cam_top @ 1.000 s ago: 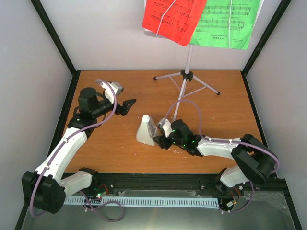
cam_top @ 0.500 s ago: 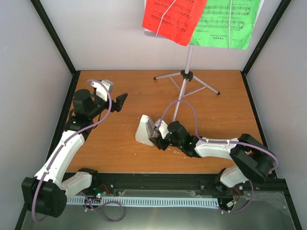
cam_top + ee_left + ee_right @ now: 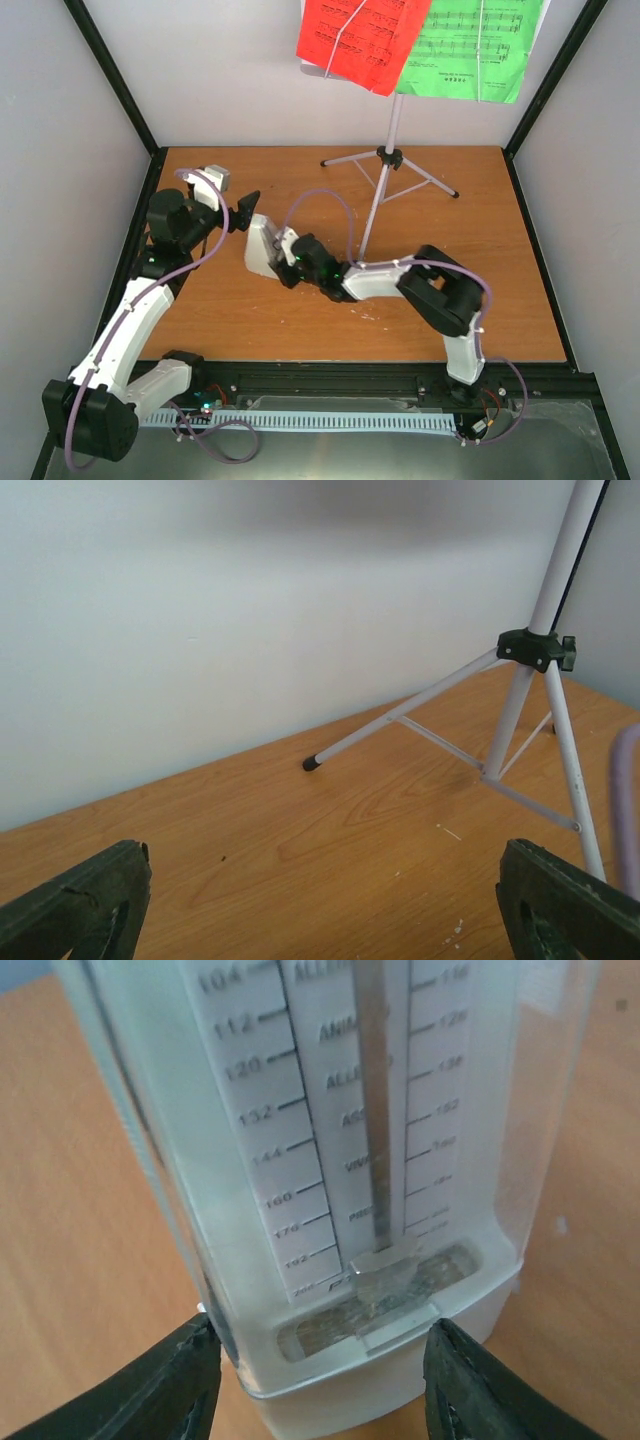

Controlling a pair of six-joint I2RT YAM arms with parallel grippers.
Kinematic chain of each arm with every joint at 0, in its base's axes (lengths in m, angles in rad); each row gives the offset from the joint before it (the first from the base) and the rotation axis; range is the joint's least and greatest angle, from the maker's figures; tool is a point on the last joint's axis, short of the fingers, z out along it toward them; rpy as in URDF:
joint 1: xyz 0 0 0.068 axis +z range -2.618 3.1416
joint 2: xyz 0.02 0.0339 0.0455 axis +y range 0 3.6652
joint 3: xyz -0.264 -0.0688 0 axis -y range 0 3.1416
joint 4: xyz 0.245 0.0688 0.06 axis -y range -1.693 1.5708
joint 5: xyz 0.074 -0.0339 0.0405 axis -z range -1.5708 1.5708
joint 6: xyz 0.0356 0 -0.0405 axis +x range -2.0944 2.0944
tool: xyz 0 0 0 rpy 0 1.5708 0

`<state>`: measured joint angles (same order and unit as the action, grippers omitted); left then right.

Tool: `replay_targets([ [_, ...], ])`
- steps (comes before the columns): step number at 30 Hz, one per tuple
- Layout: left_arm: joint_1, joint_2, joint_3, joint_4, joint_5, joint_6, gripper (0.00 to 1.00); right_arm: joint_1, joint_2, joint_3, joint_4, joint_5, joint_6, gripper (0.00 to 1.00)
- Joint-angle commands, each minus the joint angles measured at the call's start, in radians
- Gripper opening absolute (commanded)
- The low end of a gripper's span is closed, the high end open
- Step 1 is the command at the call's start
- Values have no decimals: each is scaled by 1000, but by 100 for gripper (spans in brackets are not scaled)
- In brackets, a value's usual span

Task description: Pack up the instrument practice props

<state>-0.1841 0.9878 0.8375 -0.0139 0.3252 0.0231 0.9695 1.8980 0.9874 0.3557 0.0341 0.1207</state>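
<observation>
The small white metronome [image 3: 260, 246] sits left of the table's centre. My right gripper [image 3: 284, 260] is closed on its base from the right. In the right wrist view its tempo scale [image 3: 330, 1130] fills the frame, with a black fingertip [image 3: 180, 1380] against each lower side. My left gripper [image 3: 244, 211] hangs wide open just beyond the metronome, with nothing between its fingers [image 3: 80, 910]. At the back stands the music stand on its silver tripod [image 3: 390, 160] [image 3: 535, 648]. It carries a red page [image 3: 355, 40] and a green page [image 3: 470, 50].
Tripod legs [image 3: 425, 182] spread over the back middle of the wooden table [image 3: 480, 260]. A black frame and grey walls close in the left, right and back sides. A purple cable [image 3: 325, 200] loops above my right arm.
My right arm has moved further left, and the metronome has travelled with it toward my left gripper. The left gripper has drawn back slightly and stays open.
</observation>
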Motion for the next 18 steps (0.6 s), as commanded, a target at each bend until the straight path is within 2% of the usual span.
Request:
replay_targets([
  [1,5,-34,-8,37,-48,-14,95,15,160,230,-15,30,-8,56],
  [4,5,-48,-19,47,-79,-22,98,15,200,325,-51,-3,-36,62],
  [8,4,-47,-18,59,-123,-66,99,15,117,254,-12,-45,-73,80],
  [11,5,-35,-12,61,-87,-89,100,13,-49,118,15,-66,-99,94],
  [13,5,-13,-2,63,-32,-104,100,5,-175,16,20,-87,-100,100],
  [15,3,25,29,55,42,-123,99,-14,-308,-105,15,-92,-93,100],
  [17,-37,67,101,14,113,-140,90,-53,-444,-183,-21,-89,-77,100],
  [18,-74,84,134,3,80,-137,88,-80,-501,-216,-51,-87,-60,100],
])
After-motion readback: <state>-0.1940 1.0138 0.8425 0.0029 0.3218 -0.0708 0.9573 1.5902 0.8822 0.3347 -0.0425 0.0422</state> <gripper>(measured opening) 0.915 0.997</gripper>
